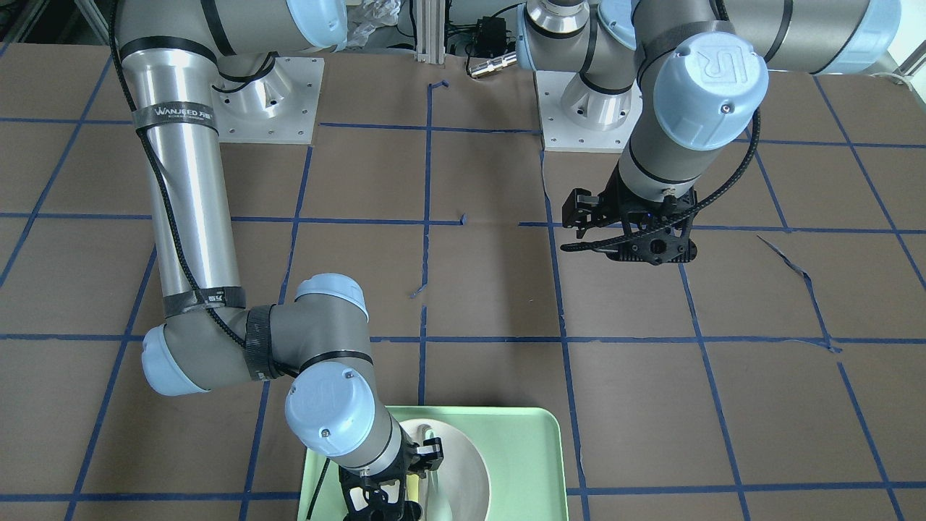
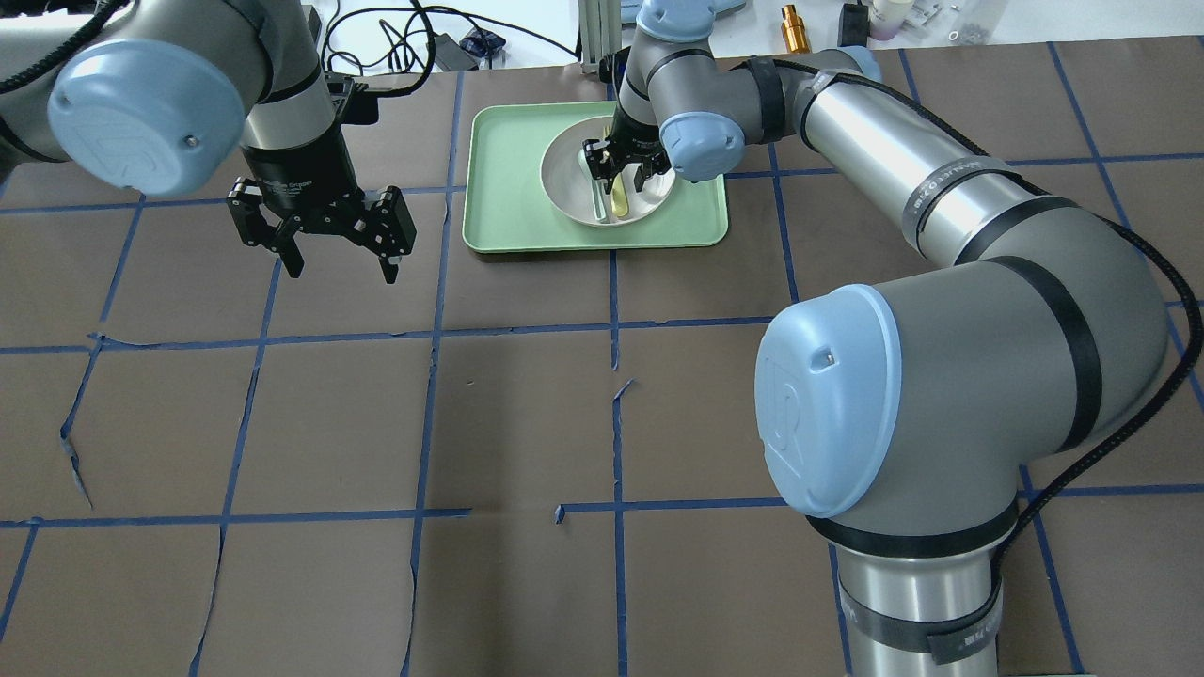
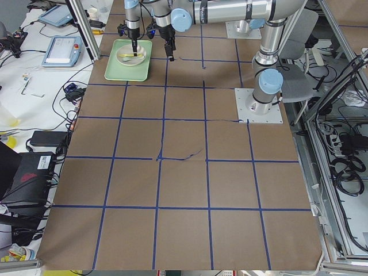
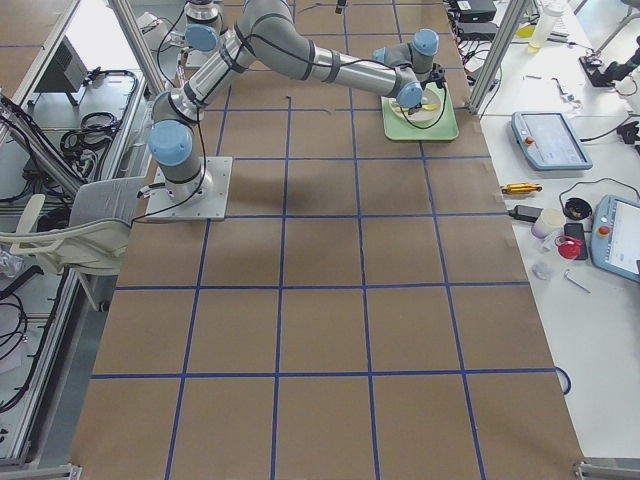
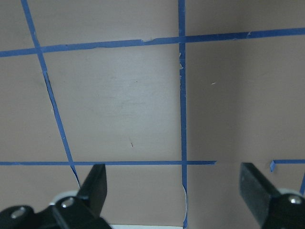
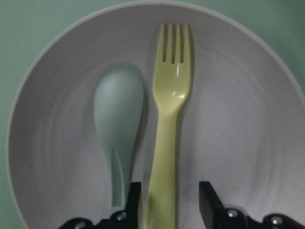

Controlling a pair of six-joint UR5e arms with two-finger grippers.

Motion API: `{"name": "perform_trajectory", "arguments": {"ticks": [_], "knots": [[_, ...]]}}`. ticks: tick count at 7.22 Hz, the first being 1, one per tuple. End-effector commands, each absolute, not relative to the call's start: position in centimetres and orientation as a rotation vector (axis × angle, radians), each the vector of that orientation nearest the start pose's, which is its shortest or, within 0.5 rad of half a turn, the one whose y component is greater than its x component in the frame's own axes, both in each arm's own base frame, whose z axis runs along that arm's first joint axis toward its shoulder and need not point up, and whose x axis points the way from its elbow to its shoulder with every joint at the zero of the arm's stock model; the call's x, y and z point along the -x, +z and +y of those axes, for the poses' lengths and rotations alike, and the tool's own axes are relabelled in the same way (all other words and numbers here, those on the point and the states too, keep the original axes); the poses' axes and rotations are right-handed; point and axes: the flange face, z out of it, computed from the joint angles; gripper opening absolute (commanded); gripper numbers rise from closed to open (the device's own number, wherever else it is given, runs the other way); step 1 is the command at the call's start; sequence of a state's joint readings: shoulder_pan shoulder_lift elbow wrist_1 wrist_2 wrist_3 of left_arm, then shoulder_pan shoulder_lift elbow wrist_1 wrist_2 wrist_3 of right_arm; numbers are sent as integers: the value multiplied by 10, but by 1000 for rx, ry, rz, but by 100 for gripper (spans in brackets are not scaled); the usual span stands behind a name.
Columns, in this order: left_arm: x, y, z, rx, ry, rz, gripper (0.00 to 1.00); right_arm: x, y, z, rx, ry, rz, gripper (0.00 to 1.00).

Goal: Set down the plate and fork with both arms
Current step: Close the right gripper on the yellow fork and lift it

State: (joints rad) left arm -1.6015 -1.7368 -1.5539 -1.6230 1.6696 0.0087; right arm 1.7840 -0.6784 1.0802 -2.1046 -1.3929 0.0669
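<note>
Fork: pale yellow plastic, probably light, stiff, slick; lies in plate beside spoon. Best taken mid-handle. Right pincer spread astride handle; left pincer spread above bench

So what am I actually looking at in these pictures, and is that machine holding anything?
Two robot arms at a brown table, each ending in a two-fingered claw. Four pictures come from fixed cameras around it, two close-ups from cameras on the wrists. A green tray holds a white plate with a yellow fork and pale green spoon. The right claw is open, fingers either side of the fork's handle. The left claw hangs open over the table. Nothing is held yet.
</note>
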Motion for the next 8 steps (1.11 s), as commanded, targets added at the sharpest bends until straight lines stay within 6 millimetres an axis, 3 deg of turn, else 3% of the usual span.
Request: {"name": "perform_trajectory", "arguments": {"ticks": [1, 3, 4, 5, 8], "knots": [[140, 406, -532, -75, 304, 3026, 100, -317, 189, -753, 233, -152, 2936, 56], [139, 406, -533, -73, 304, 3026, 100, -317, 187, -753, 233, -149, 2943, 54], [139, 406, -533, -73, 304, 3026, 100, -316, 186, -753, 233, -148, 2946, 32], [139, 407, -532, -73, 301, 3026, 100, -316, 187, -753, 233, -150, 2946, 3], [138, 410, -533, -70, 292, 3026, 100, -316, 193, -752, 220, -153, 2947, 0]]}}
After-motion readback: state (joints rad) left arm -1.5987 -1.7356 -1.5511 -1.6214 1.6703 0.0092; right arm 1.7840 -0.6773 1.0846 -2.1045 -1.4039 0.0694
